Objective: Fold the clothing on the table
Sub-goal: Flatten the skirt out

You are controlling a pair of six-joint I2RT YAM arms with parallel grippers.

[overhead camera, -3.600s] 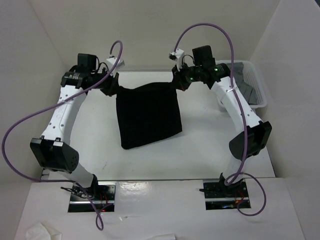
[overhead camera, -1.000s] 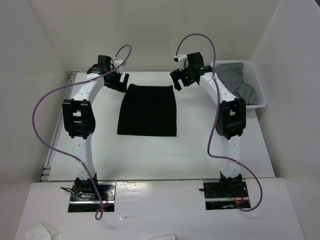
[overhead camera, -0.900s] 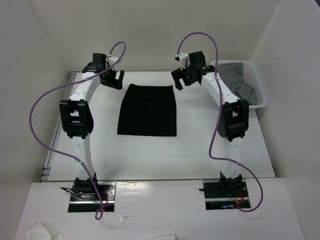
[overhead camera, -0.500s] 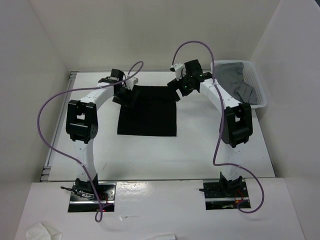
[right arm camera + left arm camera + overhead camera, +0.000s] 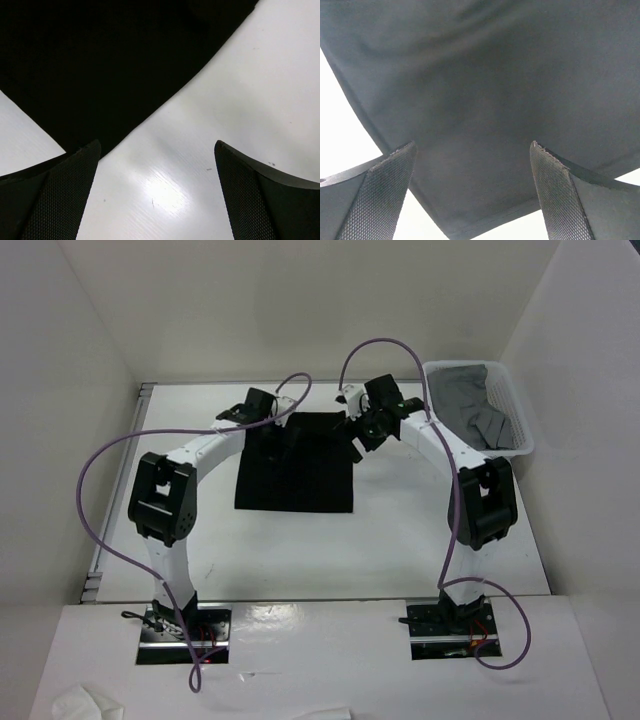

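Note:
The clothing (image 5: 295, 472) is a black garment lying flat as a folded rectangle in the middle of the white table (image 5: 400, 530). My left gripper (image 5: 270, 432) hovers open over its far left corner. In the left wrist view the dark cloth (image 5: 485, 85) fills most of the frame, its corner between the wide-apart fingers (image 5: 385, 195) of the left gripper (image 5: 472, 146). My right gripper (image 5: 361, 436) stands open at the far right corner. In the right wrist view its gripper (image 5: 157, 143) is over bare table, with the black cloth edge (image 5: 100, 65) beside the left finger (image 5: 55, 195).
A white plastic basket (image 5: 526, 443) holding grey cloth (image 5: 468, 405) stands at the far right of the table, next to the right arm. White walls close in the back and both sides. Purple cables loop above both arms.
The cloth, held up by both grippers earlier, now lies flat. Over the last second both arms moved toward the near side of the table, the left one also inward. Both grippers stay open.

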